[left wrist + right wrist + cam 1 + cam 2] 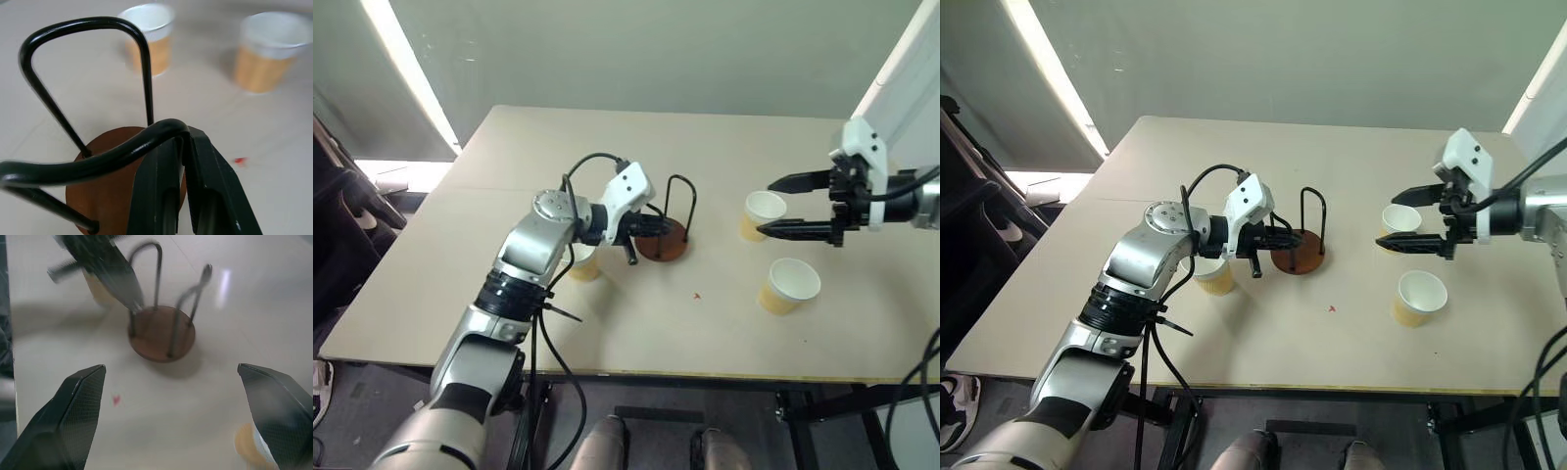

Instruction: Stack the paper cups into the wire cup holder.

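I had the left gripper [651,227] clamped on the empty wire cup holder [664,240], right gripper [773,206] gaping, three paper cups [787,285] around it unstacked.

The left hand [651,226] is pointed toward three o'clock, its black fingers pressed together. The right hand [778,206] is held pointing toward nine o'clock, its two fingers spread wide apart, arm raised.

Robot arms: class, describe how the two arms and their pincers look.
The left arm is silver metal with black joint rings and loose black cables. A white housing sits behind each pincer: left pincer, right pincer. Both have two black tapered fingers.
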Robot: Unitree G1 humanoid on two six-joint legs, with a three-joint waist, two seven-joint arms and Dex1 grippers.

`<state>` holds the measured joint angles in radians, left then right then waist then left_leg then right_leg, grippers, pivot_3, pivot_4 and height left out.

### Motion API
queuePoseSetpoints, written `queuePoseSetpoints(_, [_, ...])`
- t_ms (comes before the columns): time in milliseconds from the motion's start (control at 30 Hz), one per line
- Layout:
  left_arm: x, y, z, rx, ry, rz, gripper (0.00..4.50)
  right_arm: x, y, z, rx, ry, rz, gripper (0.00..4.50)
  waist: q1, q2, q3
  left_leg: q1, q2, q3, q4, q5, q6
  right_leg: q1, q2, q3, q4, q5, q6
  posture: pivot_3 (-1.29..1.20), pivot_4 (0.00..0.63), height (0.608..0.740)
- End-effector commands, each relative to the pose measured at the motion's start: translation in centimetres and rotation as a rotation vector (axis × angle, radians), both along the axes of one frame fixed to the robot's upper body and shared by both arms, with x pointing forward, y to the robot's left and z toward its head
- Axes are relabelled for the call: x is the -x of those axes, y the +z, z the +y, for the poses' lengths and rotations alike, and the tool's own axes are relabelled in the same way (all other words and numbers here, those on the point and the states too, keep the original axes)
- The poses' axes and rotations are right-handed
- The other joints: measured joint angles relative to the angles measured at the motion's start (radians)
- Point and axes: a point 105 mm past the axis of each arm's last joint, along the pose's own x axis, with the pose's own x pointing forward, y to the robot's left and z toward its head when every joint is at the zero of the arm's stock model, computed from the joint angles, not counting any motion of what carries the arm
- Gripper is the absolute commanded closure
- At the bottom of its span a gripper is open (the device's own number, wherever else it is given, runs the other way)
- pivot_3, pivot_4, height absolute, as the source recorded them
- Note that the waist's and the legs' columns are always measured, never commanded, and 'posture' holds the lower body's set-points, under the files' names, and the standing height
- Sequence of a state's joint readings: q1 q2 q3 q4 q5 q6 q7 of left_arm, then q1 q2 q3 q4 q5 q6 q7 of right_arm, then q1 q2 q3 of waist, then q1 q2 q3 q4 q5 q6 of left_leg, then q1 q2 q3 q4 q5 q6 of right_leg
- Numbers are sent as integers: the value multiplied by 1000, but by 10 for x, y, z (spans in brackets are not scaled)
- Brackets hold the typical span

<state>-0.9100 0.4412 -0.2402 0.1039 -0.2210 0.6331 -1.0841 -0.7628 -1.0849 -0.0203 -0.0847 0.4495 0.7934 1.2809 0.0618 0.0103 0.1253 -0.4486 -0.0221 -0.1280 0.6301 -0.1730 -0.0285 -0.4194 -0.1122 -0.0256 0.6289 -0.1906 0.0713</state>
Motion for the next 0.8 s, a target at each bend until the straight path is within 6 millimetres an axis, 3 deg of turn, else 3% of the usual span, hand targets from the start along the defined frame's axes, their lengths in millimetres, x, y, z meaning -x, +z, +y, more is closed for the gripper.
queuePoseSetpoints(33, [15, 14, -11, 28, -90, -18, 4467, 14, 21, -6, 19, 11, -51, 0, 0, 0, 0, 0, 0, 0, 0, 0, 0, 0, 0, 0, 0, 2, 3, 0, 150, 740])
queuePoseSetpoints(333, [36, -13, -20, -29, -221, 72, 4467, 39, 10, -3, 60, 57, 29, 0, 0, 0, 0, 1, 1, 2, 0, 0, 1, 0, 0, 1, -1, 2, 4, 0, 150, 740])
queuePoseSetpoints(800, [33, -54, -13, -170, -241, 40, 4467, 31, 6, 13, 33, 87, 8, 0, -1, 0, 0, 3, 1, 2, 1, -1, 5, 1, 0, 2, -1, 2, 4, 0, 150, 740])
